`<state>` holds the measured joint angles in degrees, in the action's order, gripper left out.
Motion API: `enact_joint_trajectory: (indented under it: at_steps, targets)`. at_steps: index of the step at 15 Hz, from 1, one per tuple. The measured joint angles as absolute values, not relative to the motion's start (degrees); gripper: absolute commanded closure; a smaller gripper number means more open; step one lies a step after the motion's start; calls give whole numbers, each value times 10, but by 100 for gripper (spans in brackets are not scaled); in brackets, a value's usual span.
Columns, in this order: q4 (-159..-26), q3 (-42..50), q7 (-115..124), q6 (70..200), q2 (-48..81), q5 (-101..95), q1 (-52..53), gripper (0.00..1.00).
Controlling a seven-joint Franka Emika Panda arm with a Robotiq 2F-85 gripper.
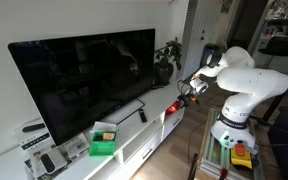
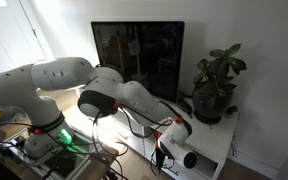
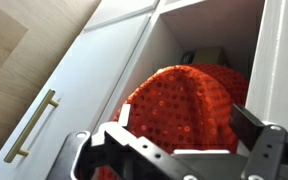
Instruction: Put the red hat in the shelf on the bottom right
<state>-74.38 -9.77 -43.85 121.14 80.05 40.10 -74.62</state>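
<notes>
Gripper (image 3: 182, 128): we are seeing its jaws standing wide apart in the wrist view, one on each side of the red hat (image 3: 184, 100). We cannot tell whether the pads are touching the fabric. The hat is sitting in the mouth of the shelf (image 3: 209, 30), its sequined crown bulging towards the camera and its far side already in the dark compartment. In an exterior view the arm is reaching down to the front of the white cabinet (image 1: 149, 140) at the end nearest the robot's base, past the edge of the TV (image 1: 84, 80). We are judging the step in hand as seating and letting go of the hat. To do it well, we are noting: keep the jaws spread, make sure the hat is resting wholly behind the front edge of the shelf, then back out straight along the line of approach so the sequins are not catching on a finger and dragging the hat out. The drawer front with its brass handle (image 3: 32, 125) is bordering the opening on one side and a white wall on the other, so we are advising against any sideways swing. Writing: we are finding none legible, since the print on the green box (image 1: 104, 143) is too small.
</notes>
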Motion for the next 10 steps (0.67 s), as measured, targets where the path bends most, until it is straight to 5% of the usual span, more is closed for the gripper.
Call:
enact_joint_trajectory:
  at_steps: [10]
  targets:
    - [-745,-87,-447,1211,796,396,-740,0]
